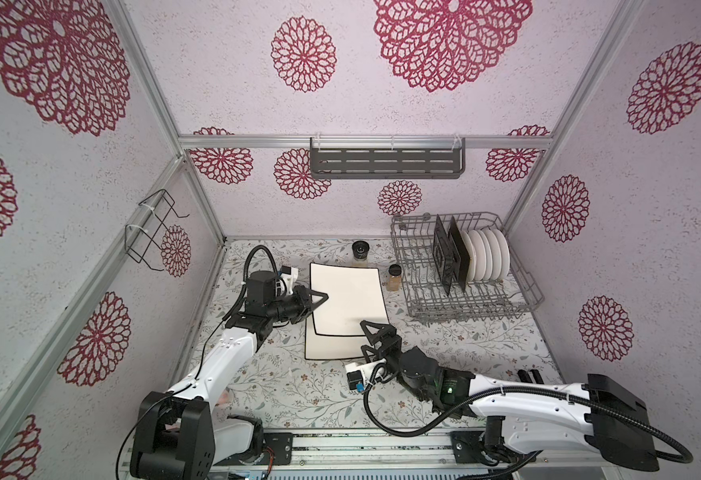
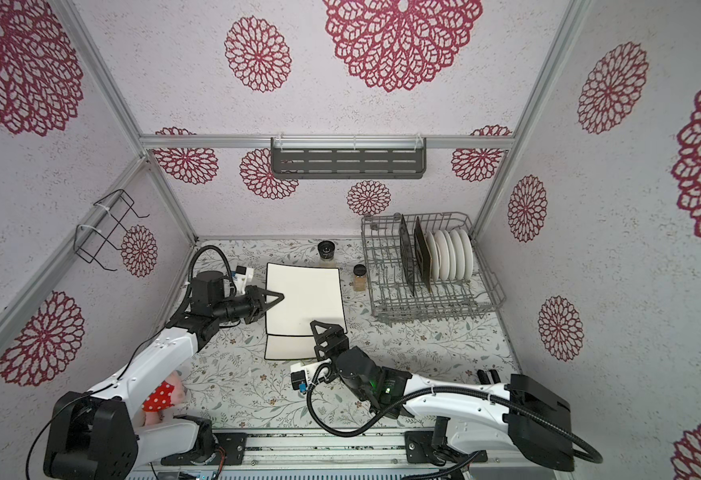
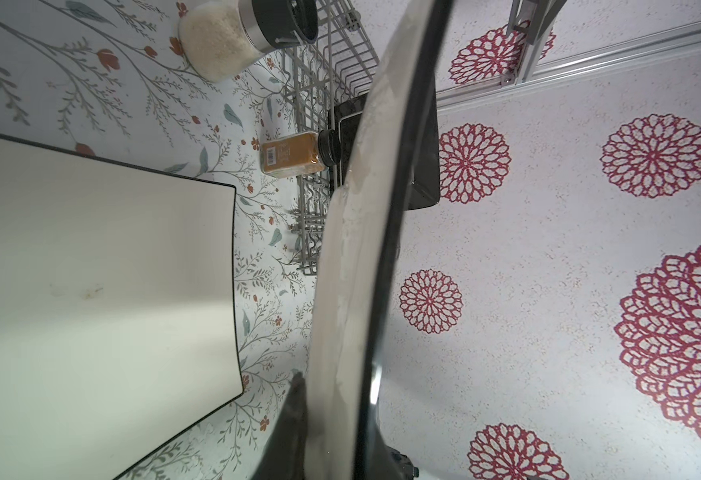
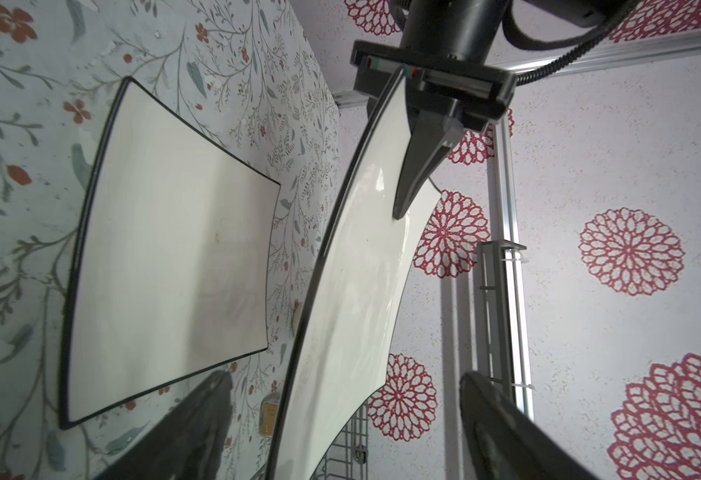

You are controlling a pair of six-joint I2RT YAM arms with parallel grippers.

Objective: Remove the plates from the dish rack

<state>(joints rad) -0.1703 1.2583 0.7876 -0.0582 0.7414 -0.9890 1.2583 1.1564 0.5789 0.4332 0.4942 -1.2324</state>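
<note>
Cream plate [image 1: 328, 347] down; your left gripper [image 1: 321, 300] clamps the second plate [image 1: 348, 295], right gripper [image 1: 365, 334] fingers apart. The dish rack [image 1: 465, 309] holds the remaining plates [image 1: 488, 255].

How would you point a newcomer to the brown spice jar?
Find the grey wire dish rack at the back right of the table. Just off its left side, between it and the cream plates, stands a small jar. Unlike the wider jar behind it, which holds white grains, this one holds brown powder.

An edge-on cream plate [image 3: 357, 249] sits clamped in the pincer [image 3: 336, 386], near a flat cream plate [image 3: 91, 291] on the floral table [image 3: 49, 83].
</note>
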